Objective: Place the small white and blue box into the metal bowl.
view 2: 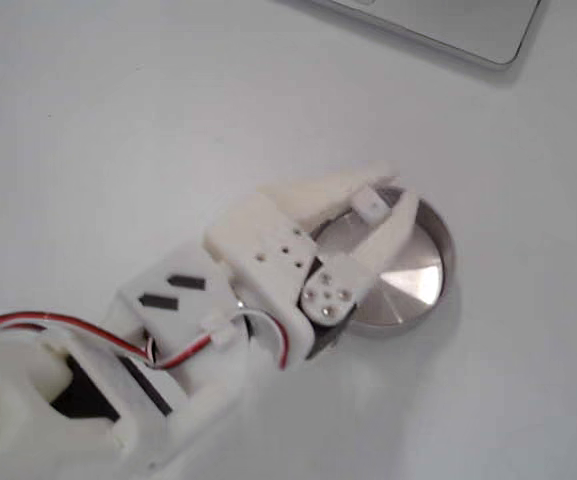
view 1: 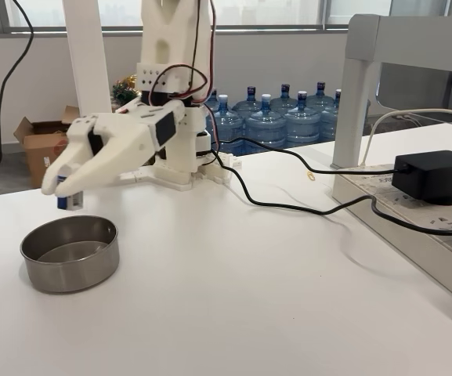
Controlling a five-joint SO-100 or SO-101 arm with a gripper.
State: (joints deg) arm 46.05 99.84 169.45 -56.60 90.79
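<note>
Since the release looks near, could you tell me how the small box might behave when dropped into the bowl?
The small white and blue box, pinched in the gripper, looks stiff and light. Landing in the metal bowl, it may well tip or slide on the shiny bottom.

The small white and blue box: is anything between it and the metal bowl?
Nothing visible. The hand holds the small white and blue box in the air above the metal bowl's far rim; from above, the box sits over the bowl's edge, whose inside looks bare.

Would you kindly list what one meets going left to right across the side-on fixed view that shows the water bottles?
Cardboard box → gripper holding the small white and blue box → water bottles → black power adapter. The metal bowl overlaps the gripper's span, so it is omitted.
</note>
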